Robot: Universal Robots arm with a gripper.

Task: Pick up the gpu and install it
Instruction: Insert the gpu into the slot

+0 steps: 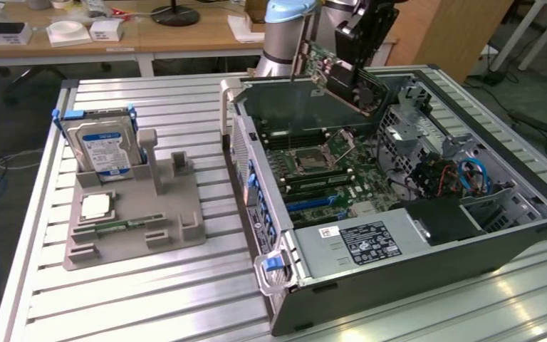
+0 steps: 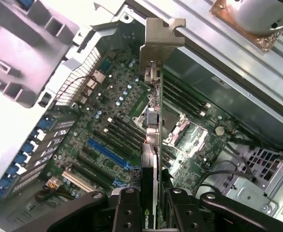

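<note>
The jaws are clenched on the gpu [image 2: 150, 164], which hangs edge-on above the motherboard [image 2: 107, 135] of the open computer case [image 1: 387, 263]; it looks light, stiff and fragile, best pinched on its flat faces, away from its metal bracket [image 2: 163, 34].

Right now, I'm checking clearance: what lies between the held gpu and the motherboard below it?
Nothing. In the wrist view the gpu, clamped in the gripper, hangs edge-on over the motherboard with only open air between them.
</note>
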